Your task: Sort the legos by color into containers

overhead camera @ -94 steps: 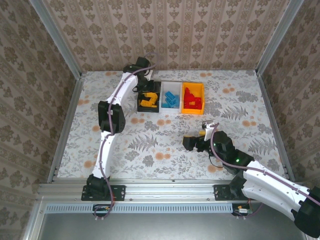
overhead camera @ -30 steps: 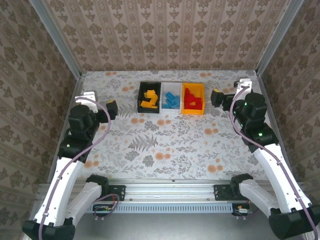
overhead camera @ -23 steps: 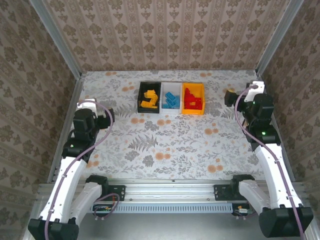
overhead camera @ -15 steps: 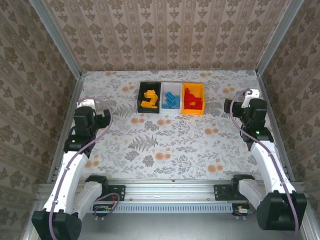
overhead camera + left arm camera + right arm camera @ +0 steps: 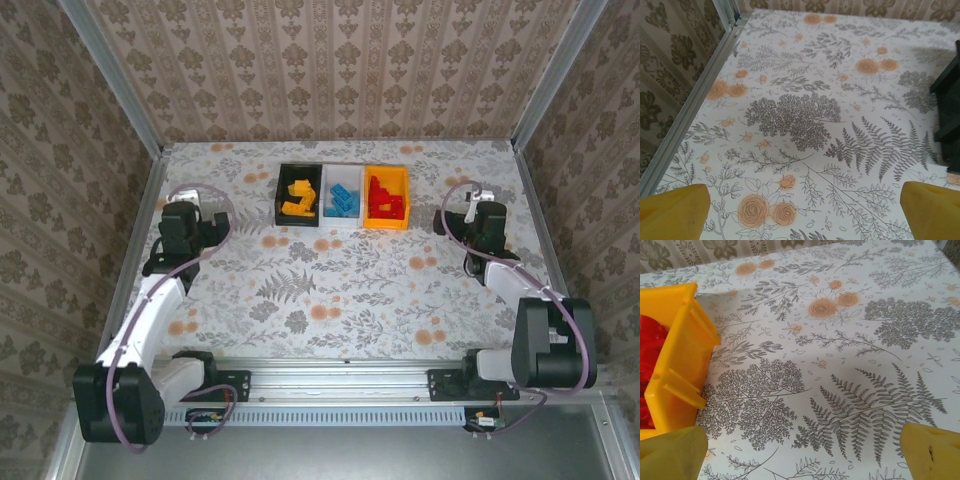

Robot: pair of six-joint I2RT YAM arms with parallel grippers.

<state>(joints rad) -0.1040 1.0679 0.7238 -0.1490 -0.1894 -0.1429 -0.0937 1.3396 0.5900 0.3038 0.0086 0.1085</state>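
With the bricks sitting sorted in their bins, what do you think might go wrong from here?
1. The open right gripper hangs close to the yellow bin of red bricks; a sweep towards it might knock the bin.
2. The yellow bin, white bin and black bin stand in a tight row, so a push on one would likely shift the others.
3. The yellow bricks look piled up in the black bin; a bump could tip one out.

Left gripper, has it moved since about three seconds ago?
Yes. In the top view the left gripper has pulled back from the black bin, going leftward and toward the bottom of the view, and now sits left of that bin, jaws open.
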